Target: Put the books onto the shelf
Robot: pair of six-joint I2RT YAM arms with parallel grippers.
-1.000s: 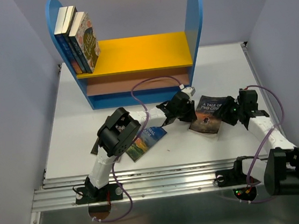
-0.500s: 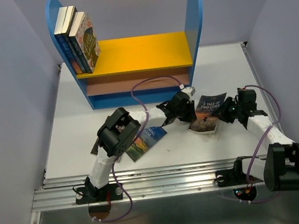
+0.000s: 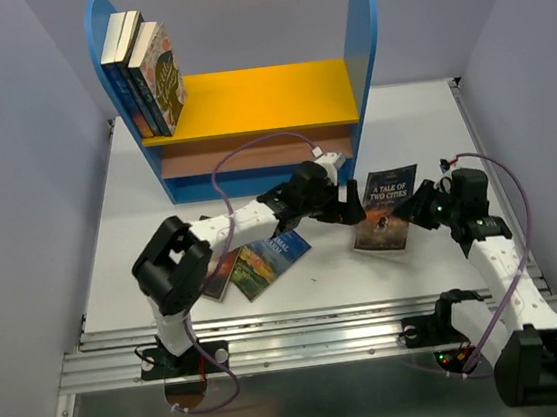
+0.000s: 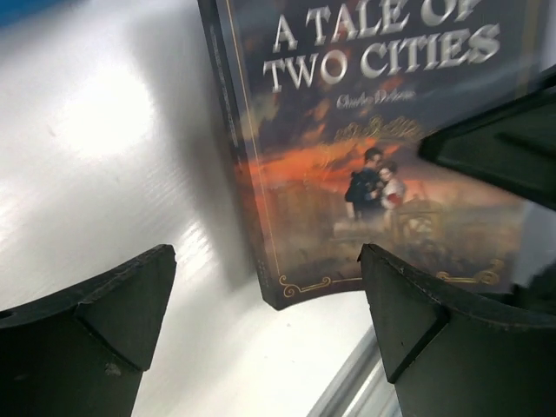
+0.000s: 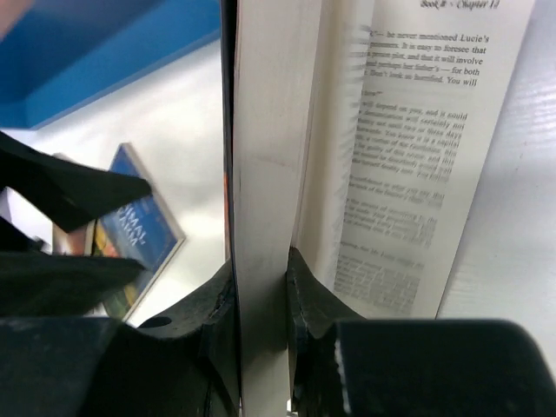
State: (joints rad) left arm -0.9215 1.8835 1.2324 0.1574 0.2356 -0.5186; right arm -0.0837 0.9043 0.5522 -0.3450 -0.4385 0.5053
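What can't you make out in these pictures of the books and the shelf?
Top view: spine titles of the three standing books on the shelf, too small.
Top view: the half-hidden book, mostly covered by the left arm.
Left wrist view: A Tale of Two Cities book, top cut by the frame edge, right side behind the right gripper.
Right wrist view: its front cover, seen edge-on.

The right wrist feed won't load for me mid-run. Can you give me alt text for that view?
The right claw is shut on a thick wad of pages of a paperback seen edge-on, while its other printed pages fan open to the right. Behind it, a blue-covered book lies on the white table near the blue shelf base.
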